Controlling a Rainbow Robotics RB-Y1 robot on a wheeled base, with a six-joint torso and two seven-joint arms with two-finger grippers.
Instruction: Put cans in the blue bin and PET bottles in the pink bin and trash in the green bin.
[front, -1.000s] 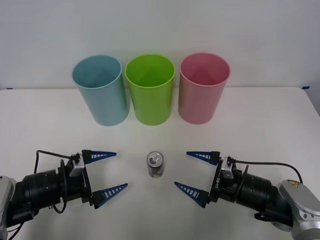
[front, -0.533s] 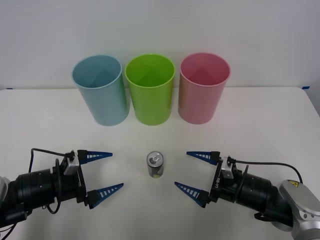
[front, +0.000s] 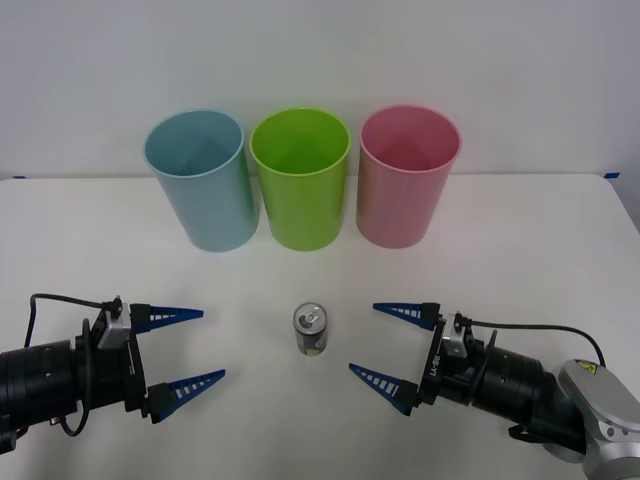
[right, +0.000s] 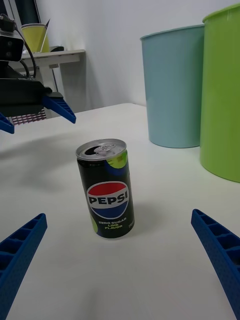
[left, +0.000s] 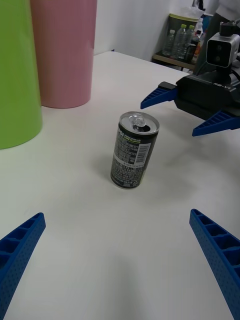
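White tabletop (front: 520, 240) against a pale wall. Along its far side, in a row: blue bin (front: 200, 180), green bin (front: 300, 178), pink bin (front: 405, 175). Can (front: 311, 329) upright on the near middle, tab end up, touching nothing. Left gripper (front: 178, 352) well off to its left, fingers spread. Right gripper (front: 392, 345) near on its right, fingers spread, can between the two grippers, outside both.
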